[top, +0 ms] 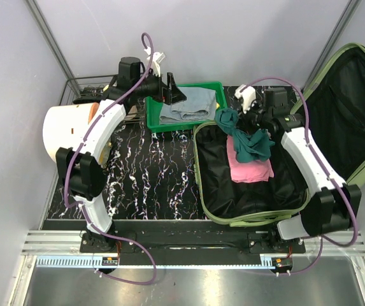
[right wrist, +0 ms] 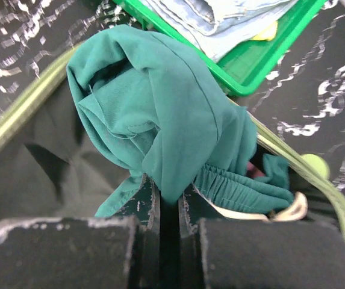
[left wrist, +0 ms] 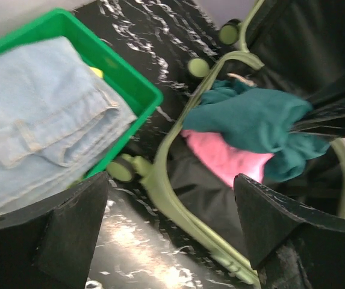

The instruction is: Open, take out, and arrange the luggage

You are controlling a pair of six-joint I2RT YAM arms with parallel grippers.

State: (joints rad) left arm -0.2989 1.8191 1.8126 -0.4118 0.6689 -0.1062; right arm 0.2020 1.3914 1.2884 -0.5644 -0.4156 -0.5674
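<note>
The luggage lies open on the right of the table, with its lid leaning up against the right wall. My right gripper is shut on a teal garment, which hangs bunched over the case's back rim. Under it, a pink garment lies on the black lining. My left gripper stands open and empty, above the green tray.
Folded light blue jeans lie in the green tray at the back centre. A white rounded object and a wire rack stand at the left. Small green wheels stick out from the case. The tabletop is black marble.
</note>
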